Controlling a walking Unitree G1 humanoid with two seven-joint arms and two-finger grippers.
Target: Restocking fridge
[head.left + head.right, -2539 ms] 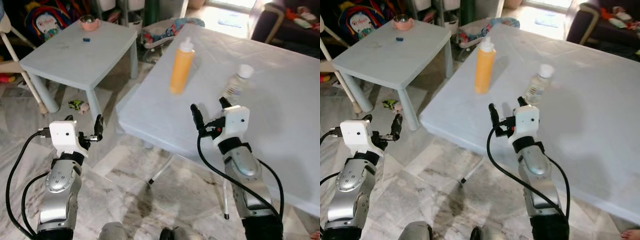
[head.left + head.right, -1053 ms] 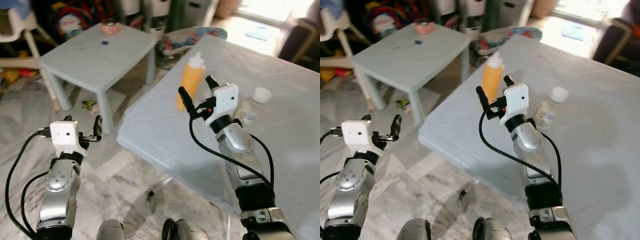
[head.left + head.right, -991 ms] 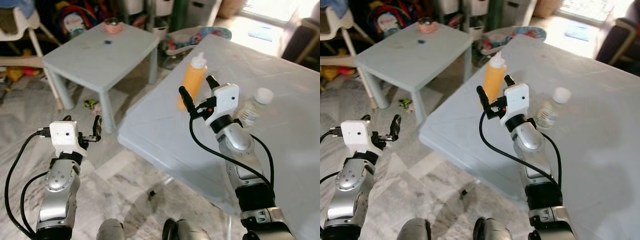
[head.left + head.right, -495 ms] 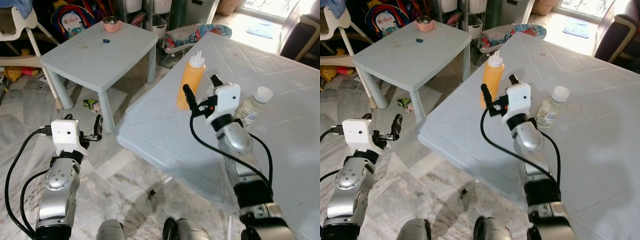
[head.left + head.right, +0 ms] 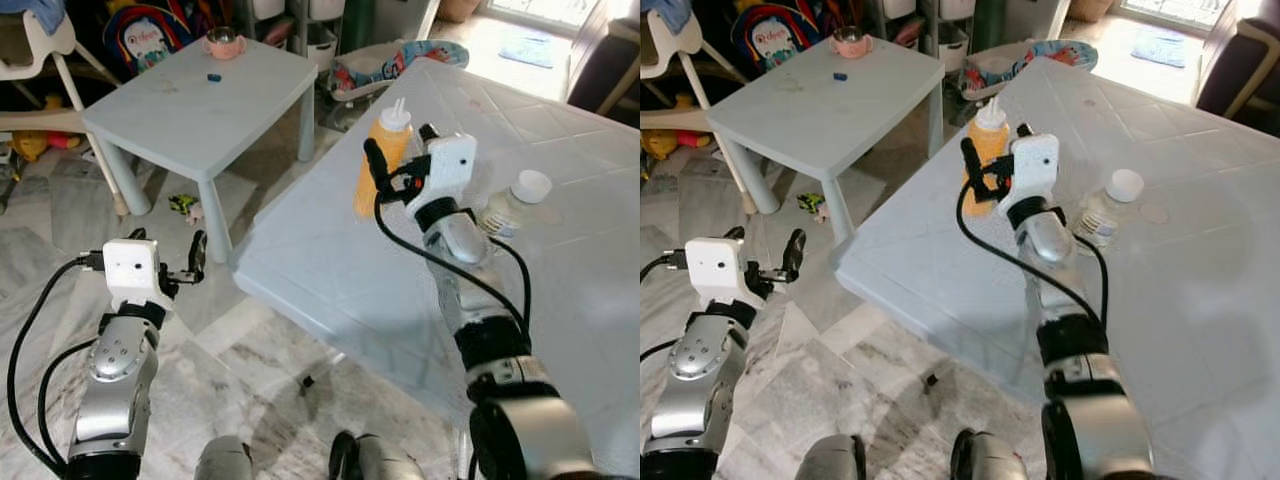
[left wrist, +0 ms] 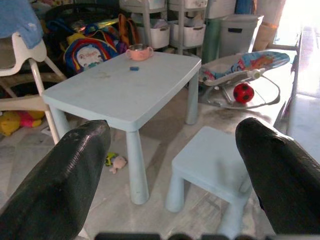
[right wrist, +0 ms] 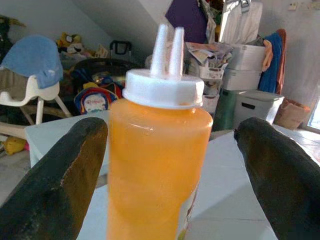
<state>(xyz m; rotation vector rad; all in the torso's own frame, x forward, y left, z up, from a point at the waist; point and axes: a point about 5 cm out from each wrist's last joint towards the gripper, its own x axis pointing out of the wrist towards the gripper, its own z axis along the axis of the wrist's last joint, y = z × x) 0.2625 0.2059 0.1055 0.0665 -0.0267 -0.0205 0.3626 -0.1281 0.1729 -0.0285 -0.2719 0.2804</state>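
Note:
An orange squeeze bottle [image 5: 388, 150] with a white cap stands upright near the left edge of the big white table [image 5: 320, 280]. My right gripper [image 5: 995, 148] is open at bottle height. In the right wrist view the bottle [image 7: 155, 165] stands between the two black fingers [image 7: 50, 185] with a gap on each side. A small clear bottle [image 5: 515, 200] with a white cap stands to the right, behind my right arm. My left gripper [image 5: 168, 245] hangs open and holds nothing, at about table-top height left of the table.
A low pale-blue table [image 5: 190, 110] with a pink cup [image 5: 224, 42] stands at the left, and a matching stool [image 6: 210, 155] is beside it. A baby bouncer [image 5: 400, 60], toys and storage bins lie behind. Marble floor [image 5: 260, 370] stretches below me.
My right gripper has risen and moved forward, from in front of the orange bottle to either side of it. The camera shifted a little. The left arm has stayed put.

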